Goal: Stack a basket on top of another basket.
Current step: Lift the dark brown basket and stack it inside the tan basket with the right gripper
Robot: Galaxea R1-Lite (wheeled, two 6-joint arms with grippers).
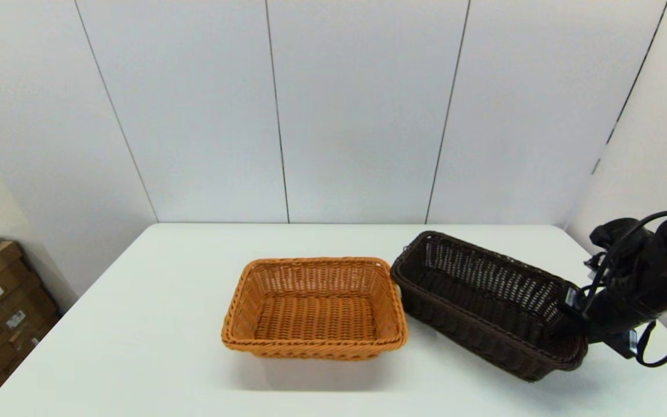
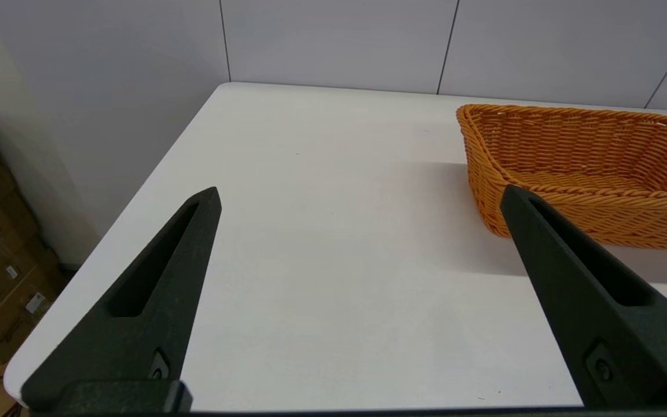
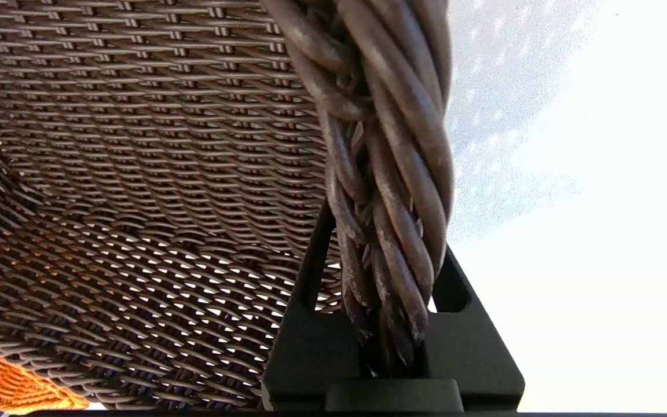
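A: Where is the dark brown basket (image 1: 487, 301) right now?

B: On the white counter (image 1: 154, 324), just beside the orange-tan basket (image 1: 315, 308), on the side toward the robot's right arm. One corner comes very close to the orange-tan basket's rim; I cannot tell whether they touch. It sits skewed, not square to the orange-tan basket, and its end away from that basket looks tipped up a little off the counter

A: And what has hold of it?

B: The right gripper (image 3: 388, 272). Its jaws are closed narrow on the rolled rim (image 3: 388, 174) at the dark basket's end farthest from the orange-tan basket, one finger inside the wall and one outside. In the right wrist view the twisted rim strands run straight down between the two black fingers (image 3: 310, 324), filling the gap

A: The orange-tan basket itself?

B: Upright and flat on the counter, nothing in it

A: The other arm?

B: The left gripper (image 2: 359, 200) hovers back at the counter's front edge, on the far side of the orange-tan basket from the dark one, well short of it. Its jaws are spread wide, holding and touching nothing
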